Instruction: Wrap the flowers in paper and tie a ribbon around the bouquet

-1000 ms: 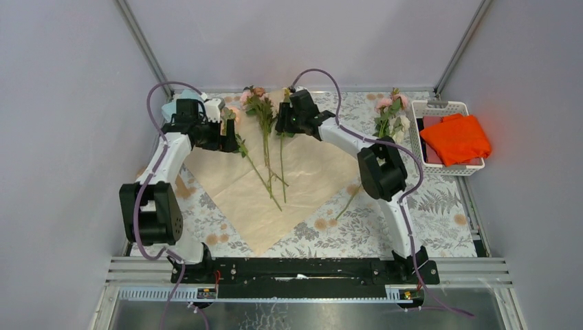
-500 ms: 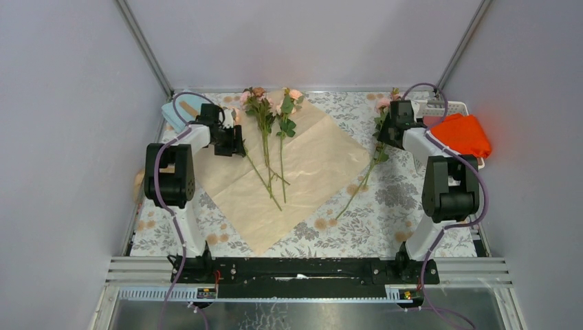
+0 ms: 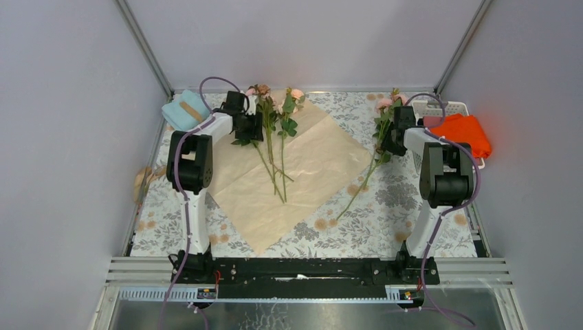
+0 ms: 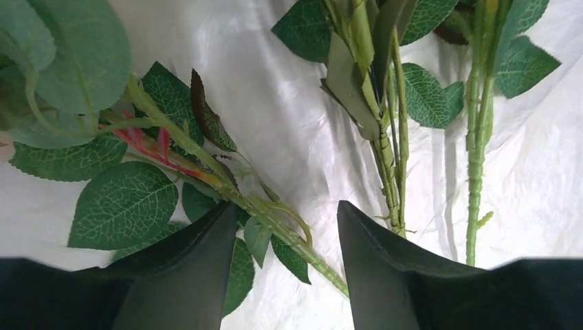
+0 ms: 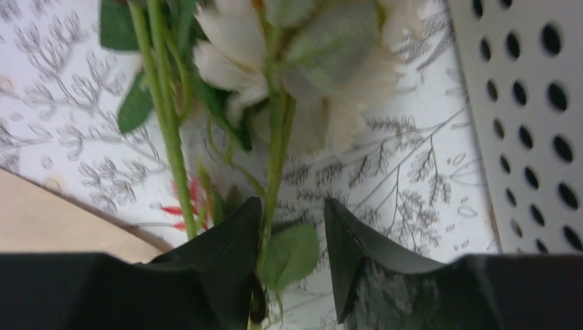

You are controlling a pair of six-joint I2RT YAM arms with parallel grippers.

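While the wrapping itself has not begun, the task is at the gathering stage. Seen from above, the peach paper [image 3: 323,165] lies flat and unfolded on the leaf-patterned table [image 3: 392,206], turned so that it looks like a diamond. A few of the flowers [image 3: 273,130], small pink roses with long green stems, lie on its far corner, heads pointing away from the arms and stems running toward the middle of the sheet.

The left gripper [image 4: 286,207] is over that far corner. Its wrist view shows the two black fingers apart, released, with a leafy stem [image 4: 227,187] passing through the gap just beside the other stems on the paper; nothing is pinched.

The right gripper [image 5: 291,203] is over the bare table to the right of the sheet. Its fingers are also apart, straddling the thin green stem of a cream-white flower [image 5: 302,55] that lies off the paper, near a white perforated basket [image 3: 440,104] holding an orange cloth [image 3: 462,134].

A tan looping strip that appears to be the ribbon [image 3: 143,182] lies at the table's left edge, well apart from the flowers. A light blue folded cloth [image 3: 177,115] sits at the far left corner.

By my reading, the stray flower must join the bunch; rolling the paper and tying the ribbon all remain.
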